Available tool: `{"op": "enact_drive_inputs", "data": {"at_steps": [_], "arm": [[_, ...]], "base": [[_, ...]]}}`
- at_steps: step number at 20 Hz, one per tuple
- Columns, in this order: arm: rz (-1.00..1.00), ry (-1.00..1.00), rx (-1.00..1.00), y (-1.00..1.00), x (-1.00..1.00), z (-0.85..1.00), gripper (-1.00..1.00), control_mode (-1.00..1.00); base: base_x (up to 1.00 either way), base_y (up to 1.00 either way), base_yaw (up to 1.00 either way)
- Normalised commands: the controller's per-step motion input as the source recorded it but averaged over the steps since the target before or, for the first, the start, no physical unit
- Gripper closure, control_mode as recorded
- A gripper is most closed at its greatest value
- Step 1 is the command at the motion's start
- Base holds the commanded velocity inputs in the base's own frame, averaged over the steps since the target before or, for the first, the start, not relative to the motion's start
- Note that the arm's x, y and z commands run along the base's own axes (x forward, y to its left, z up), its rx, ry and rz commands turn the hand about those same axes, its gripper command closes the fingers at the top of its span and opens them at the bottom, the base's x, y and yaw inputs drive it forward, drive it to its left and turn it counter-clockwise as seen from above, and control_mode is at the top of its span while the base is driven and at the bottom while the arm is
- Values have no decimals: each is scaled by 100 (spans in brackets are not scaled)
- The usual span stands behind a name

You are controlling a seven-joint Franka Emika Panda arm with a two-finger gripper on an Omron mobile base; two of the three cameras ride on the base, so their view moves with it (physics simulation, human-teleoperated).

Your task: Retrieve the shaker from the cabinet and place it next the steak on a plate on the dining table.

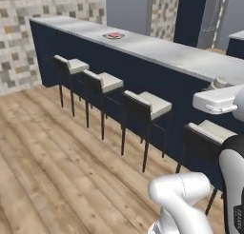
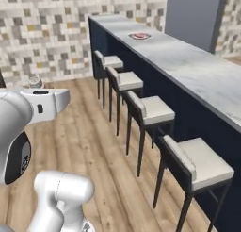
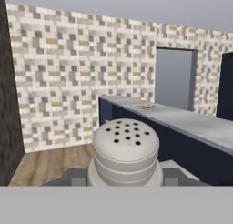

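Still no legible writing: perforated shaker (image 3: 126, 151) between fingers (image 3: 78, 177).

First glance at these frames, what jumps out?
The perforated cap of the shaker looms large in the hand view, clamped in the end effector. Beyond it runs the long marble dining table with a row of pale-seated stools along its navy base. Far down the top sits the plate with the reddish steak.
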Motion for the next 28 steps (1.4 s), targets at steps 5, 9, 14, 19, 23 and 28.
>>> {"op": "enact_drive_inputs", "data": {"at_steps": [5, 9, 14, 19, 23, 28], "arm": [[0, 0, 0, 0, 0, 0, 100, 100], [0, 0, 0, 0, 0, 0, 100, 100], [0, 0, 0, 0, 0, 0, 100, 100], [0, 0, 0, 0, 0, 0, 100, 100], [0, 0, 0, 0, 0, 0, 100, 100], [0, 0, 0, 0, 0, 0, 100, 100]], "base": [[68, 100, -39], [60, 100, -37], [59, 100, -37], [61, 100, -36], [54, 100, -35], [11, 100, -41]]}}
